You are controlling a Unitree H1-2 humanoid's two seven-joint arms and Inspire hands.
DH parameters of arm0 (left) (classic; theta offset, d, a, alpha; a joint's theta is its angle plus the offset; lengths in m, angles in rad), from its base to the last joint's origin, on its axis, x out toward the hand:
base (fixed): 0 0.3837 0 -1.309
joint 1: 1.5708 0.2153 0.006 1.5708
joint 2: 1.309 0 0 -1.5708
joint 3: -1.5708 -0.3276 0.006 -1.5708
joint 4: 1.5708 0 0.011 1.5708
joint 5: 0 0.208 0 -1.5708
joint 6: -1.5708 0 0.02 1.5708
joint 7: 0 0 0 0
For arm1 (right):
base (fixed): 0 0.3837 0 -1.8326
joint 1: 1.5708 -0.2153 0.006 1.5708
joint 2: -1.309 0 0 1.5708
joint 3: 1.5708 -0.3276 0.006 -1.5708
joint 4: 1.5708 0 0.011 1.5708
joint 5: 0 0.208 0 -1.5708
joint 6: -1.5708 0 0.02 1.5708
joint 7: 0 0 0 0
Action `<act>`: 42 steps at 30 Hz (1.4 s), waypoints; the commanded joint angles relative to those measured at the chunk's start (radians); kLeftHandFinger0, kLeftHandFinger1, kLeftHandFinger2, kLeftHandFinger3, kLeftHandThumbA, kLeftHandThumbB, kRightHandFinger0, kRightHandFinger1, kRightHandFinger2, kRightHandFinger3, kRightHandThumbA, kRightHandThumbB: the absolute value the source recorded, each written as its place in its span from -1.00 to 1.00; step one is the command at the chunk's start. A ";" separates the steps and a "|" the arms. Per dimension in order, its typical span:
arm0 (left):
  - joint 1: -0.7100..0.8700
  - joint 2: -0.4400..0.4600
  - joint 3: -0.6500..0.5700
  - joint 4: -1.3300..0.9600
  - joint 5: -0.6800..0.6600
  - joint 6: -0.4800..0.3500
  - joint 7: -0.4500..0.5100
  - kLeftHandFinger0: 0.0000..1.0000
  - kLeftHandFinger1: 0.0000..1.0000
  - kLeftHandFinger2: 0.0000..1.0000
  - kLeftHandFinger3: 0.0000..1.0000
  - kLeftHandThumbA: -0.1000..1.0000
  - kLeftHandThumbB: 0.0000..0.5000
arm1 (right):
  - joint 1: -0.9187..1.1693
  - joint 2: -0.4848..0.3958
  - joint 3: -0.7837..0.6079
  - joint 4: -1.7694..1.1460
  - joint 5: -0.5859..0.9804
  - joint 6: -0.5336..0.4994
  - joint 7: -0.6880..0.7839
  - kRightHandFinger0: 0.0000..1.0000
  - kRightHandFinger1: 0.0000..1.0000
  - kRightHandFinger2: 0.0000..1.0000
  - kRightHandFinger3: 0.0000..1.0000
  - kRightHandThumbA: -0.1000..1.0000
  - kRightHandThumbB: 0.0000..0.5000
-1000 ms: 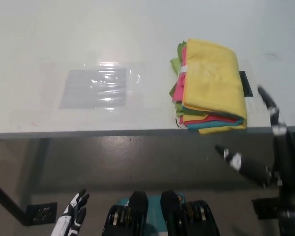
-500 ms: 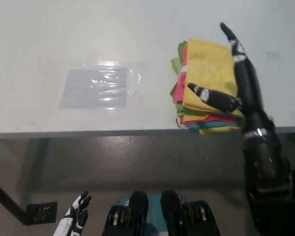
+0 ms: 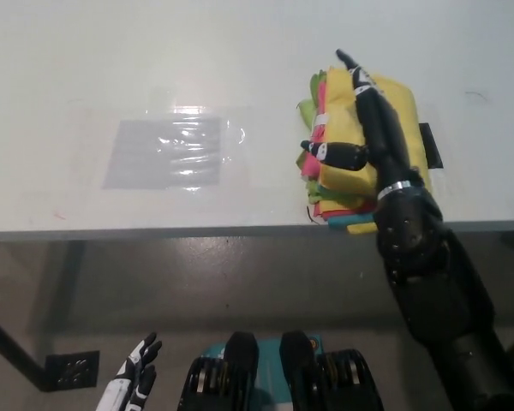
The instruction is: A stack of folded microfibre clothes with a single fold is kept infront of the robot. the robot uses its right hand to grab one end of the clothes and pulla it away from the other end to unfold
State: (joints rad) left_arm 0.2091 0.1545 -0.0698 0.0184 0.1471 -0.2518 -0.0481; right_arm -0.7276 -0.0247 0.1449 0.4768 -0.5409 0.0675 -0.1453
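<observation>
A stack of folded microfibre cloths (image 3: 400,111), yellow on top with pink, green, red and teal layers beneath, lies at the table's front right. My black right hand (image 3: 366,128) is stretched flat over the stack's left half, fingers apart and pointing away from me, holding nothing. Its thumb reaches out to the stack's left edge. The fingers of my white left hand (image 3: 137,375) show at the bottom left, below the table, spread open.
A shiny clear plastic sheet over a grey rectangle (image 3: 167,152) lies on the white table (image 3: 86,68) left of the stack. A black tape mark (image 3: 428,144) sits at the stack's right. The table's front edge (image 3: 154,231) runs just below the stack.
My right hand has moved left over the stack, now lying across its left half. The left hand has stayed in place.
</observation>
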 commanded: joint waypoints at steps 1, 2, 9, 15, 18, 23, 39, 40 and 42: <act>-0.003 0.011 -0.005 -0.035 0.011 -0.036 -0.006 1.00 1.00 1.00 1.00 0.97 0.39 | -0.074 -0.014 0.025 0.060 -0.036 -0.041 -0.085 1.00 1.00 1.00 1.00 0.85 -0.10; -0.002 0.011 -0.005 -0.032 0.008 -0.036 -0.006 1.00 1.00 1.00 1.00 0.97 0.40 | -0.073 -0.015 0.030 0.074 -0.034 -0.044 -0.086 1.00 1.00 1.00 1.00 0.87 -0.12; 0.002 0.012 -0.007 -0.032 0.017 -0.030 -0.004 1.00 1.00 1.00 1.00 0.98 0.48 | -0.076 -0.025 0.070 0.203 -0.029 -0.035 -0.078 1.00 1.00 1.00 1.00 1.00 -0.02; 0.000 0.011 -0.005 -0.033 0.016 -0.036 -0.003 1.00 1.00 1.00 1.00 0.97 0.46 | -0.086 -0.040 0.124 0.284 -0.076 0.022 -0.082 1.00 1.00 1.00 1.00 1.00 0.11; 0.001 0.012 -0.006 -0.037 0.026 -0.031 -0.001 1.00 1.00 1.00 1.00 0.99 0.47 | -0.092 -0.054 0.162 0.302 -0.112 0.063 -0.089 1.00 1.00 1.00 1.00 1.00 0.24; -0.001 0.015 -0.010 -0.034 0.036 -0.036 -0.002 1.00 1.00 1.00 1.00 0.96 0.46 | -0.079 -0.050 0.132 0.284 -0.106 0.118 -0.180 -0.06 0.26 0.57 0.56 0.43 -0.17; -0.015 0.020 -0.016 -0.048 0.051 -0.015 -0.010 1.00 1.00 1.00 1.00 0.89 0.38 | -0.072 -0.018 0.028 0.235 -0.018 -0.006 -0.296 -0.95 -0.62 -0.26 -0.43 0.12 -0.70; -0.014 0.021 -0.017 -0.051 0.054 -0.013 -0.011 1.00 1.00 1.00 1.00 0.89 0.36 | -0.069 -0.020 0.027 0.229 -0.017 -0.004 -0.294 -0.96 -0.62 -0.24 -0.43 0.12 -0.71; -0.015 0.022 -0.017 -0.049 0.050 -0.017 -0.012 1.00 1.00 1.00 1.00 0.88 0.36 | -0.066 -0.021 0.024 0.228 -0.013 -0.006 -0.295 -0.96 -0.59 -0.22 -0.43 0.08 -0.70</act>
State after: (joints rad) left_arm 0.1956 0.1587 -0.0864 0.0006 0.1878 -0.2508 -0.0530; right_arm -0.7716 -0.0522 0.1858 0.7423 -0.5828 0.0855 -0.4110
